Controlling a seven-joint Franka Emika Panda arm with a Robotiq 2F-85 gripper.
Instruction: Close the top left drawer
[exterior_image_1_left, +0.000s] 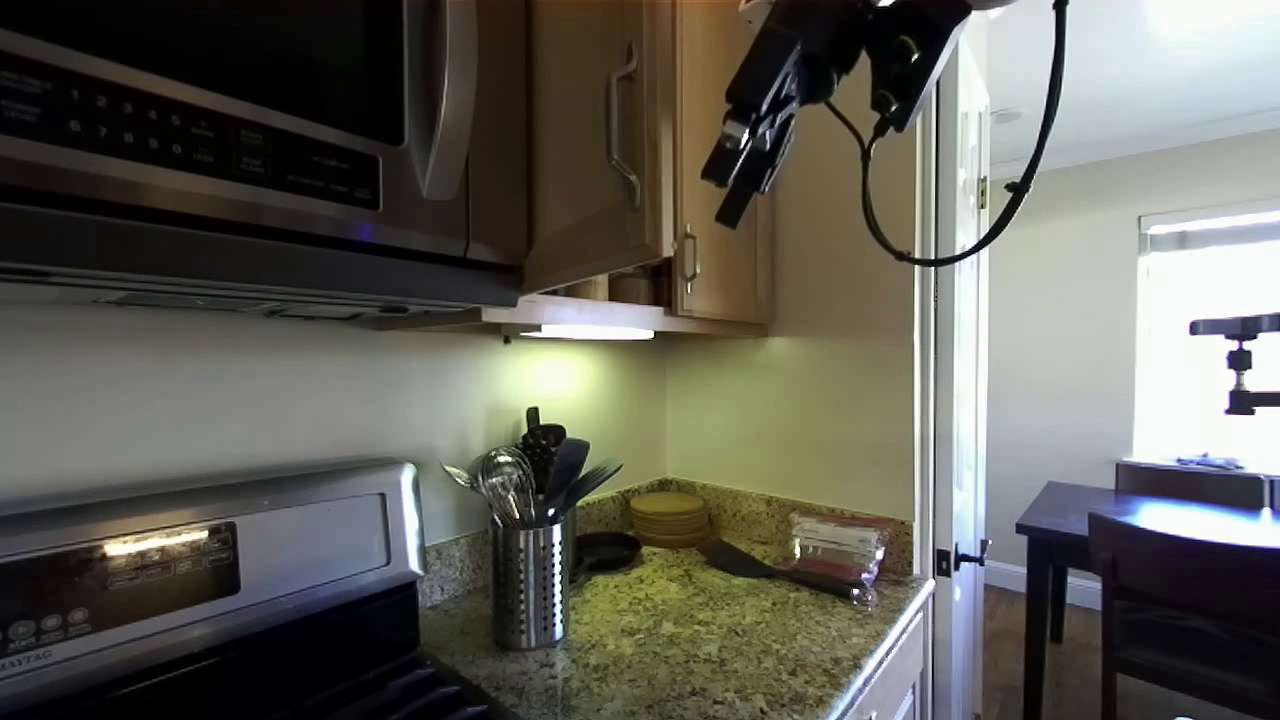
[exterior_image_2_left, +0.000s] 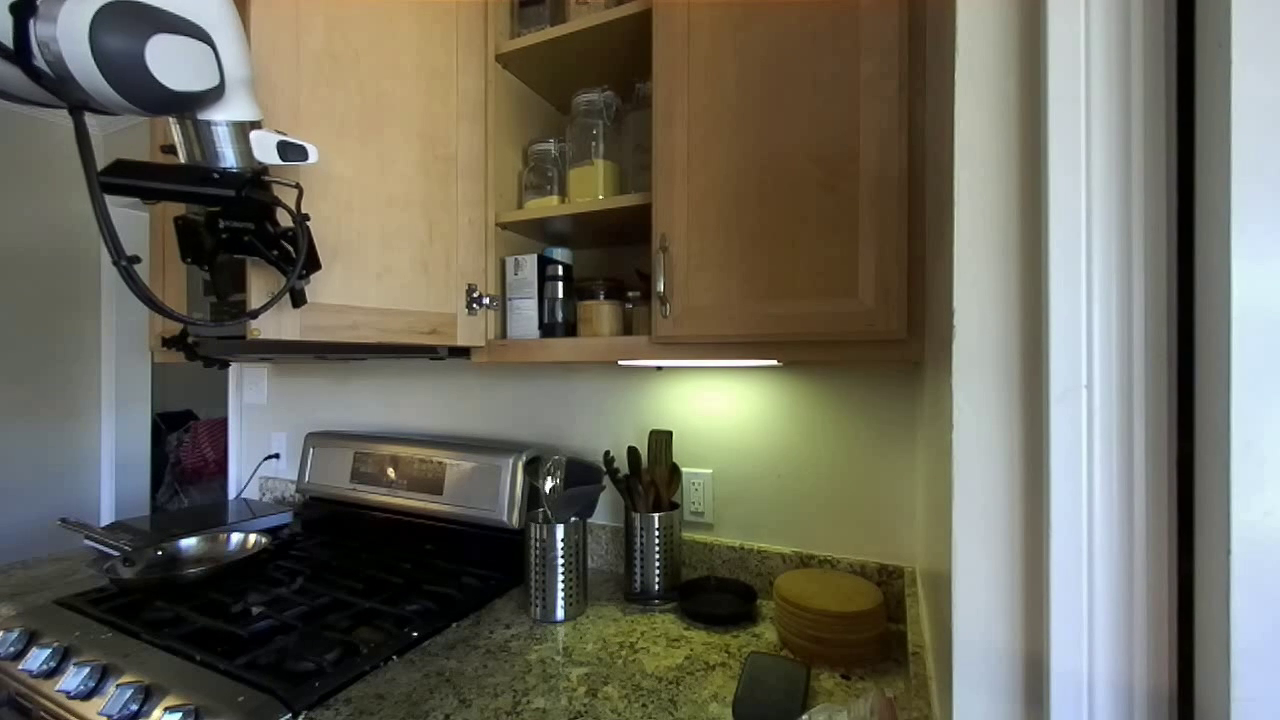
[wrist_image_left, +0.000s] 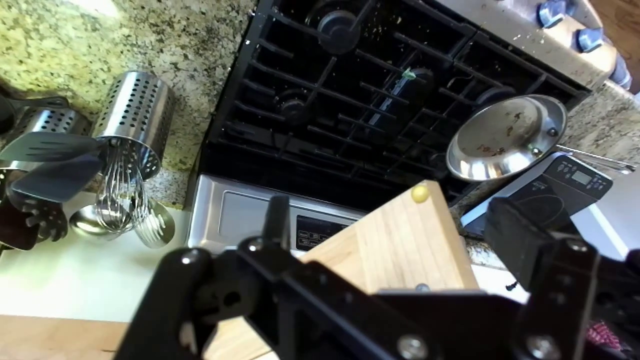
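The top left drawer is a tall light-brown cabinet door. It stands swung open, with its outer panel (exterior_image_1_left: 575, 150) and silver bar handle (exterior_image_1_left: 622, 130) showing in an exterior view. Its inner face (exterior_image_2_left: 380, 160) shows in an exterior view, hinged beside the open shelves. In the wrist view its lower corner (wrist_image_left: 400, 235) with a yellow bumper shows between the fingers. My gripper (wrist_image_left: 395, 222) is open and holds nothing. It hangs on the inner side of the door near its free edge (exterior_image_2_left: 255, 285), and also shows in an exterior view (exterior_image_1_left: 728, 195). Contact cannot be told.
A microwave (exterior_image_1_left: 300, 180) is left of the door. Shelves (exterior_image_2_left: 570, 215) hold jars and boxes. A second cabinet door (exterior_image_2_left: 780, 170) is closed. Below are the stove (wrist_image_left: 350, 100), a pan (wrist_image_left: 505, 135), and utensil holders (exterior_image_2_left: 555, 570) on the counter. A cable loops beside the gripper.
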